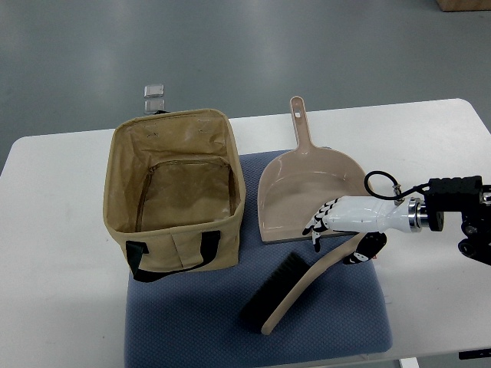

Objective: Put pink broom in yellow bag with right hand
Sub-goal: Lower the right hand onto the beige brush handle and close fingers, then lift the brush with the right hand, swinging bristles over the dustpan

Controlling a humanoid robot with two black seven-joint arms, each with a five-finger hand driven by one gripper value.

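Right hand open over the pink curved-handle broom at the table's near edge, ready to lift toward the open yellow fabric bag.

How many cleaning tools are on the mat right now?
2. The dustpan lies right of the bag; the broom lies in front of the dustpan, its handle under the right hand. None looks hidden.

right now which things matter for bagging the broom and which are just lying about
In the job: pink broom, yellow bag, right hand.

Lying about: dustpan, blue mat, small clear box behind the bag.
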